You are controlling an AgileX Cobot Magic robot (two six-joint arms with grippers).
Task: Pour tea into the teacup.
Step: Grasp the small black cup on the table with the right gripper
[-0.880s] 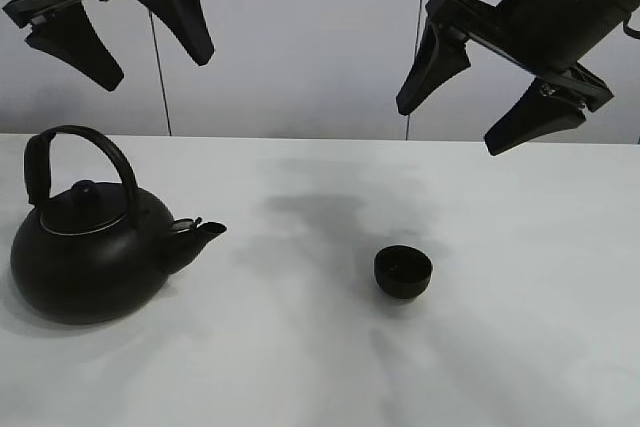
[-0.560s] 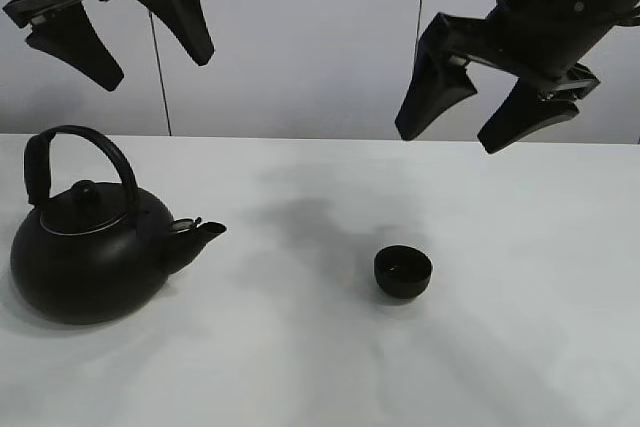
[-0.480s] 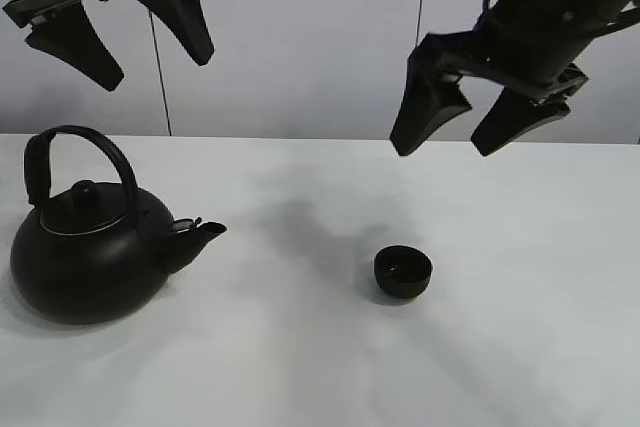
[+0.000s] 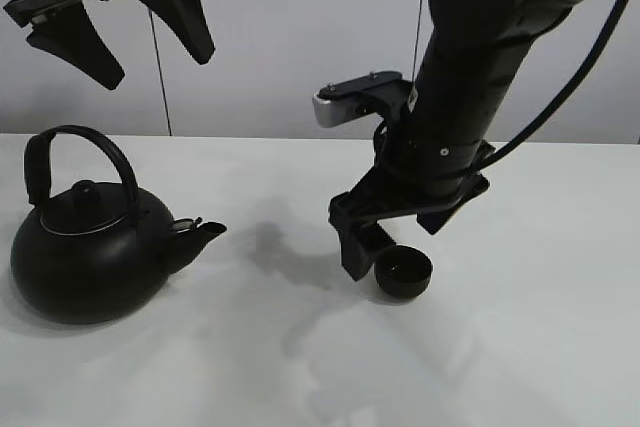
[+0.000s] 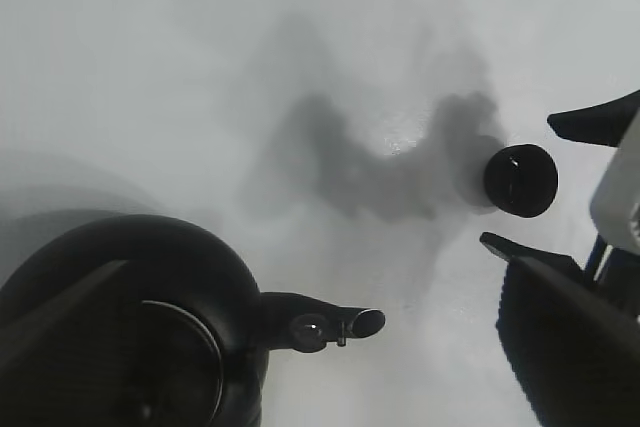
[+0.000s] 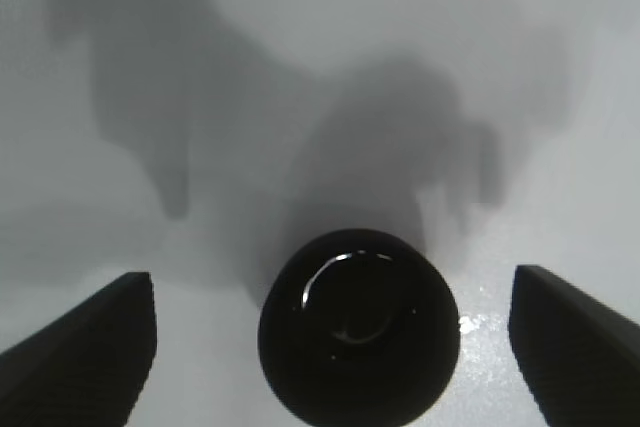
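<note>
The small black teacup [image 4: 403, 273] stands on the white table right of centre. My right gripper [image 4: 392, 249] is low over it and open, with one finger [image 4: 352, 243] showing beside the cup. In the right wrist view the teacup [image 6: 358, 337] sits between the spread fingertips of that gripper [image 6: 333, 282], touching neither. The black kettle [image 4: 88, 259] stands at the left, spout towards the cup. My left gripper [image 4: 130, 32] hangs open high above the kettle. In the left wrist view the kettle [image 5: 120, 332] and the teacup [image 5: 520, 180] both show. No tea stream is visible.
The white table [image 4: 250, 367] carries only the kettle and the cup. A grey wall [image 4: 300, 37] stands behind the table's back edge. My right arm [image 4: 480, 77] rises above the cup.
My right arm has dropped from high at the back down to the table, and its open fingers now straddle the teacup. The left gripper, kettle and cup have not moved.
</note>
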